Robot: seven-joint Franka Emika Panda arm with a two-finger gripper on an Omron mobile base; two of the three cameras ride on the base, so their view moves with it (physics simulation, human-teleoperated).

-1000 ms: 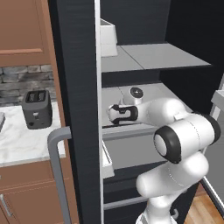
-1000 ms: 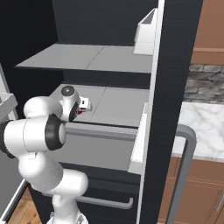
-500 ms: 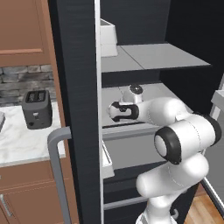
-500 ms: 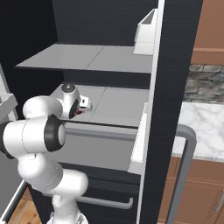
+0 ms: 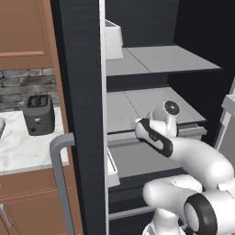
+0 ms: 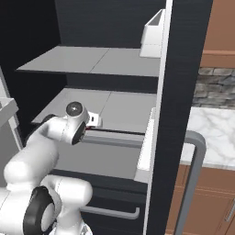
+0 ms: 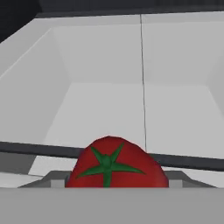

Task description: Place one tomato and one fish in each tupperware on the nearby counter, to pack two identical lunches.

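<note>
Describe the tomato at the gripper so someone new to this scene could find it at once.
Start at the open black fridge and go to its middle grey shelf, where the white arm reaches in. Right at the gripper, low in the hand view, is the tomato: round, glossy red, with a green star-shaped top, the one coloured thing against grey.

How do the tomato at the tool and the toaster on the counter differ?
The tomato is round, glossy red with a green star top; the toaster is boxy and dark grey. The tomato sits close at the tool inside the fridge; the toaster stands upright on the marble counter outside.
</note>
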